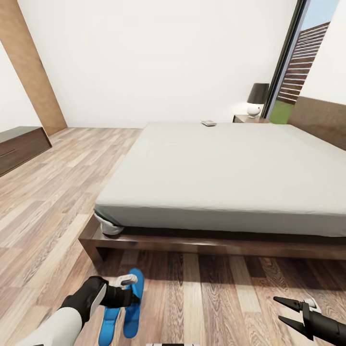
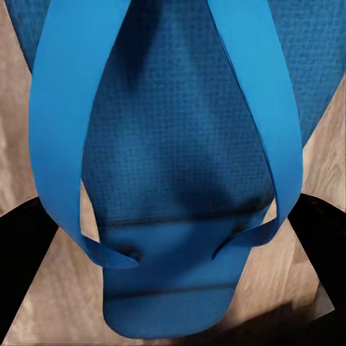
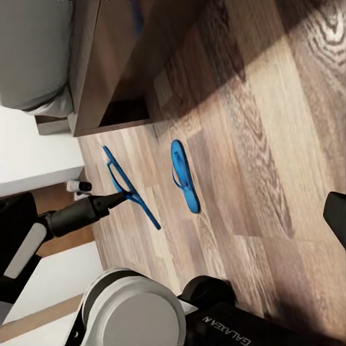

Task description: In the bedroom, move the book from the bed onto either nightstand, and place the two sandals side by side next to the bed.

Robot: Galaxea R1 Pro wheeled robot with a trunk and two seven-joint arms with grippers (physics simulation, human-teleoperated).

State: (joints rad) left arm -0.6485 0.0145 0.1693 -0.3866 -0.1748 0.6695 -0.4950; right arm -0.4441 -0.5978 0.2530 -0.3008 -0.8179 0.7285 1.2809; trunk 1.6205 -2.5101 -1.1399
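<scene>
My left gripper is shut on one blue sandal, holding it by the strap area a little above the floor, off the bed's near corner. Up close, the left wrist view has that sandal between the dark fingers. The other sandal lies flat on the floor beside it, also seen flat beside the held one. The book lies at the far edge of the bed. A nightstand stands beyond that edge. My right gripper hangs open and empty, low on the right.
A black-shaded lamp sits on the nightstand by the window. A low dark cabinet stands at the left wall. The bed's wood frame juts out over the plank floor just ahead of the sandals.
</scene>
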